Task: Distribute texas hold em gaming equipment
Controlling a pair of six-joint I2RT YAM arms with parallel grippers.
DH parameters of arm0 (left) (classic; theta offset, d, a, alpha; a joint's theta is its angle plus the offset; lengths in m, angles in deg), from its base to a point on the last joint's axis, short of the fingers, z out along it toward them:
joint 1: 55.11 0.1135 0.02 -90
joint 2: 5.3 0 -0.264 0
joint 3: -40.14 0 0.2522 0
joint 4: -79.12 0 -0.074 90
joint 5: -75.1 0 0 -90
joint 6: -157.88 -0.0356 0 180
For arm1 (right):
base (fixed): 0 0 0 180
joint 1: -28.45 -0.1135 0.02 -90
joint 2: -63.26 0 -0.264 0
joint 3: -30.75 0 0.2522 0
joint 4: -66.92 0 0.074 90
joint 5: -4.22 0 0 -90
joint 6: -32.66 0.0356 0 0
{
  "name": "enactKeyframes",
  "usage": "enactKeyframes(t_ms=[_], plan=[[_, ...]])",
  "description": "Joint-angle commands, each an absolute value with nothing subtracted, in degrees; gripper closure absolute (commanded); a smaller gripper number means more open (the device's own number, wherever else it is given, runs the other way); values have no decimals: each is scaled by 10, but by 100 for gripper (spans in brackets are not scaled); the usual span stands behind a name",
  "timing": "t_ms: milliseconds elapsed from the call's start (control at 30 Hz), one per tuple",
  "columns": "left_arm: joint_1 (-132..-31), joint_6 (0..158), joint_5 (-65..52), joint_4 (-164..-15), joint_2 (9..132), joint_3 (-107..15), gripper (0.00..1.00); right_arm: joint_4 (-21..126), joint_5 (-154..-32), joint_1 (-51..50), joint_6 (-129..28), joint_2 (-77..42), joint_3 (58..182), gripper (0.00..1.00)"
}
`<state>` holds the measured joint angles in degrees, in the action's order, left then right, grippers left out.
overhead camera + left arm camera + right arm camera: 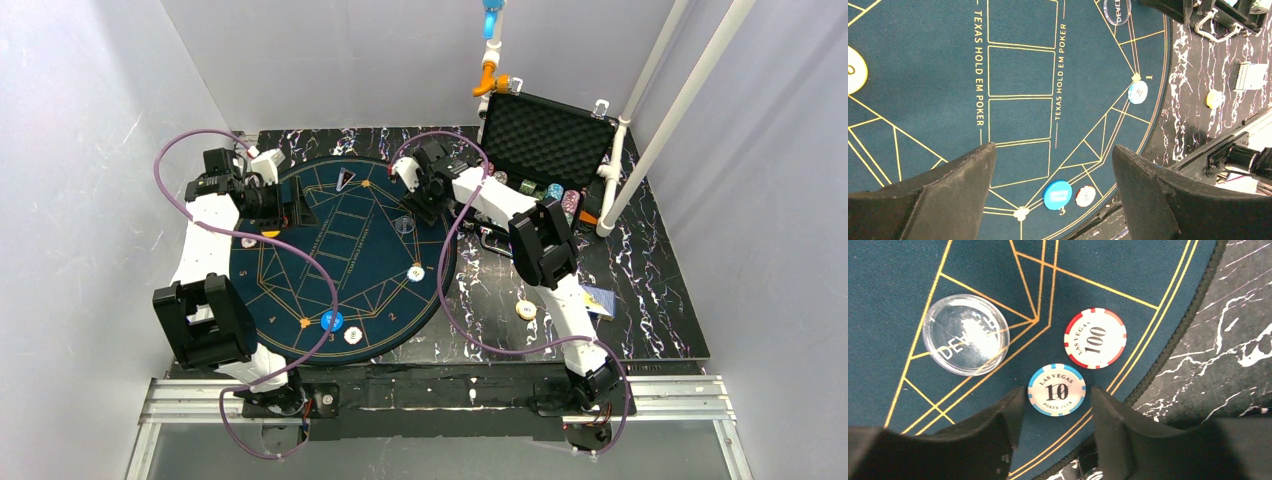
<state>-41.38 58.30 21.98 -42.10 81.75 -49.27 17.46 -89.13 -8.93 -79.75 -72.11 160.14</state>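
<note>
Hovering over the mat (923, 115), the left fingers (960, 177) stand wide apart with nothing between them. A blue button disc (1057, 194) and a red-edged chip (1085, 196) lie side by side on the felt just beyond, by the mark 3.

Further right, the right fingers (998, 427) are also spread. They straddle a blue-and-white 10 chip (1056, 389) lying flat near the mat's rim, just clear of both tips. A red 100 chip (1095, 338) sits just beside it, with a clear dealer button (966, 334) near on the other side.

If the 10 chip is to be lifted, the fingers should probably close squarely on its thin edge, low to the felt and clear of the 100 chip. If it is being left there, a straight rise should avoid dragging it.

Only the right wrist view shows the denominations and the gap at the chip. The left wrist view shows a yellow chip (1214, 99) and a card stack (1250, 76) on the counter (1188, 130). The top view adds the black case (545, 135), with more chips (555, 192) in it, at far right.
</note>
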Motion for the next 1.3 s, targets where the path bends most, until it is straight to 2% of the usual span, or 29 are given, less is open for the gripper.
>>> enactKeyframes(t_ms=[0, 67, 367, 500, 633, 800, 967, 1100, 1267], plan=[[-416, 577, 233, -411, 813, -511, 14, 172, -907, -89, -788, -718, 1624, 32], [-416, 575, 234, -411, 811, -510, 14, 167, -914, -89, -783, -704, 1626, 25], [-455, 519, 227, -397, 789, -498, 9, 116, -941, -88, -795, -566, 1615, 12], [-523, 482, 176, -397, 785, -485, 9, 103, -952, -81, -805, -475, 1512, 8], [-614, 458, 141, -396, 799, -485, 9, 154, -955, -57, -805, -356, 1334, 2], [-716, 469, 109, -409, 846, -491, 12, 169, -1013, 30, -813, -265, 1183, 2], [-802, 480, 76, -439, 896, -493, 18, 199, -1022, 63, -848, -205, 1076, 2], [-857, 495, 57, -462, 935, -499, 25, 233, -1049, 84, -848, -181, 1024, 2], [-898, 507, 36, -485, 978, -507, 25, 254, -1056, 96, -842, -159, 1008, 2]])
